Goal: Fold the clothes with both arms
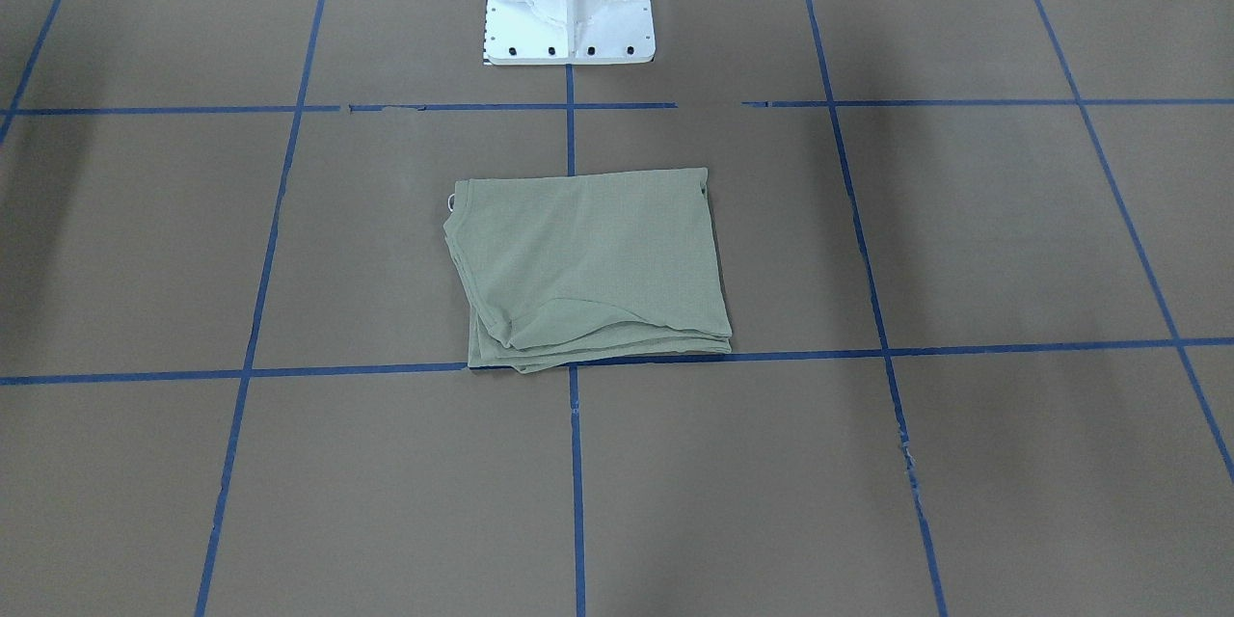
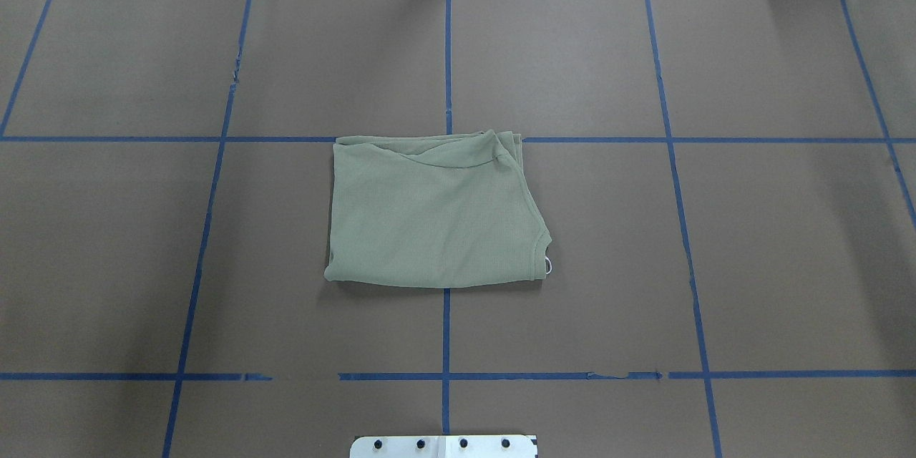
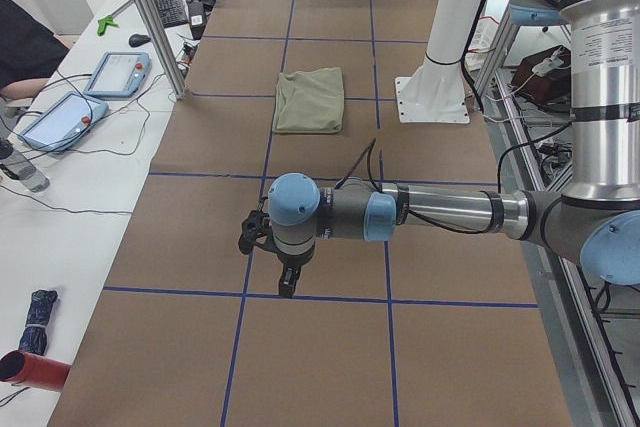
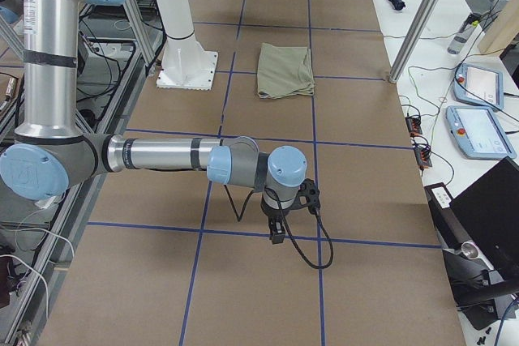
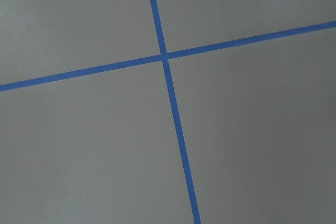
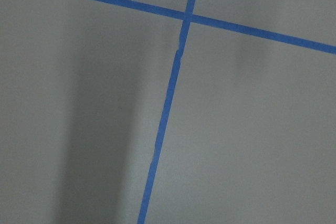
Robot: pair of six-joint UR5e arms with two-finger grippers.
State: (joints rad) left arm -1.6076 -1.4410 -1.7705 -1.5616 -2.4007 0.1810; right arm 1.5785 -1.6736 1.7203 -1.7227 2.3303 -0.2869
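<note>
The clothes are one sage-green shirt (image 1: 593, 265) (image 2: 429, 222), folded into a compact rectangle at the middle of the brown table, with layered edges along one side. It also shows small in the side views (image 3: 310, 99) (image 4: 284, 70). Both arms are held far out from it, beyond the frame of the overhead and front views. The left gripper (image 3: 287, 287) points down over a blue tape line near the table's left end. The right gripper (image 4: 276, 235) points down near the right end. I cannot tell whether either is open or shut. Both wrist views show only brown paper and blue tape.
The white pedestal base (image 1: 569, 10) (image 2: 444, 446) stands at the robot's edge of the table. Blue tape lines (image 2: 447, 71) grid the brown cover. Teach pendants (image 3: 60, 117) (image 4: 478, 119) and cables lie on a side bench, where a person's sleeve (image 3: 25, 42) shows.
</note>
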